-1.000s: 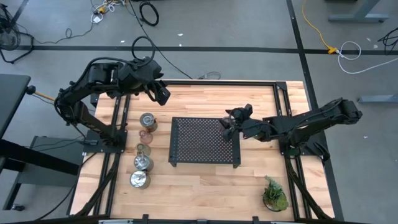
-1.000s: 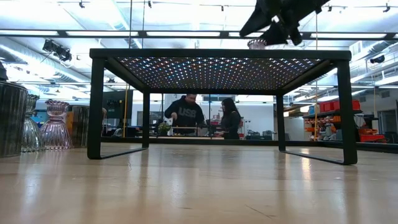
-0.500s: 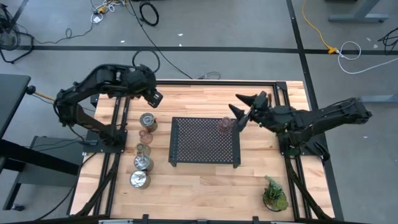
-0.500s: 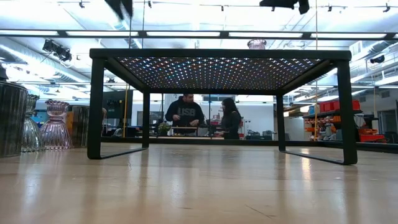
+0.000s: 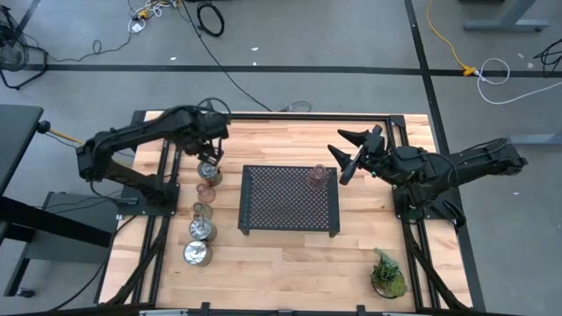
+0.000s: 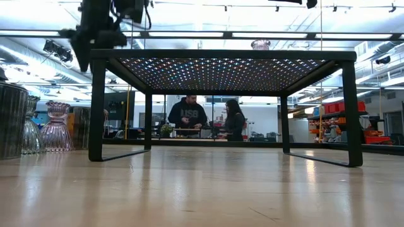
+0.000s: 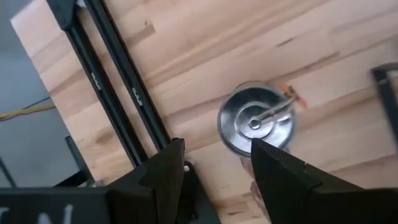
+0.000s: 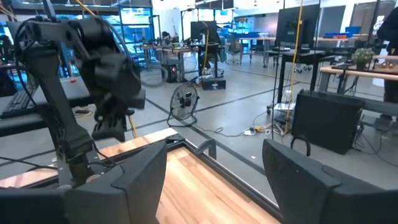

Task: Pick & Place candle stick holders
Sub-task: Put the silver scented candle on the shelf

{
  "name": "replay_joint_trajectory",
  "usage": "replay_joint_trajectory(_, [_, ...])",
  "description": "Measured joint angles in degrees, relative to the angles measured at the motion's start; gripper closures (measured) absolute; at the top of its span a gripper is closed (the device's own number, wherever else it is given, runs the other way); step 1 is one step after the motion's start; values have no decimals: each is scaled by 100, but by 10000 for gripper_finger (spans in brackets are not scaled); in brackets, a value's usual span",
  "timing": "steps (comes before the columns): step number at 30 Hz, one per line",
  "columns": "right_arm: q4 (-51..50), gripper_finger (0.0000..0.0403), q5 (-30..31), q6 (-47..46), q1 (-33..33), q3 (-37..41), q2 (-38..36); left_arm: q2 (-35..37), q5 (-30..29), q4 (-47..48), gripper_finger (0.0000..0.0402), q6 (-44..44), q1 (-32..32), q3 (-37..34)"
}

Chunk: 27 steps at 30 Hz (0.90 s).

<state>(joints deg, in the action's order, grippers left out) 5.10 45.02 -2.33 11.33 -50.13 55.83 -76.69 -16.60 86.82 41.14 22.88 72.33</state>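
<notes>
Low view: silver holder [image 6: 11,120] cut by edge; left hand [image 6: 95,50] blurred.

The left arm reaches from its base at the table's left edge toward the far left part of the table, its wrist bent downward so the left gripper [image 5: 209,159] points at the tabletop, fingers [image 7: 163,171] parted with nothing between them. The right arm stretches from the right side toward the middle, held level above the table, and the right gripper [image 5: 349,151] stands with its fingers [image 8: 138,171] spread wide and empty.
</notes>
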Motion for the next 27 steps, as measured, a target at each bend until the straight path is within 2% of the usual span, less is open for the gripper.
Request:
replay_joint_trajectory(6, [-4,137,-26,5,0,0,0,-6,396,-729,211,173,174,-811])
replay_joint_trajectory(13, [-11,137,-252,7,0,0,0,-4,445,-1033,207,123,106,-976])
replay_joint_trajectory(18, [-47,137,-253,23,2,0,1,-4,359,-1046,171,199,106,-976])
replay_joint_trajectory(27, [-233,137,-259,22,2,0,4,-28,351,-1083,92,957,106,-1029])
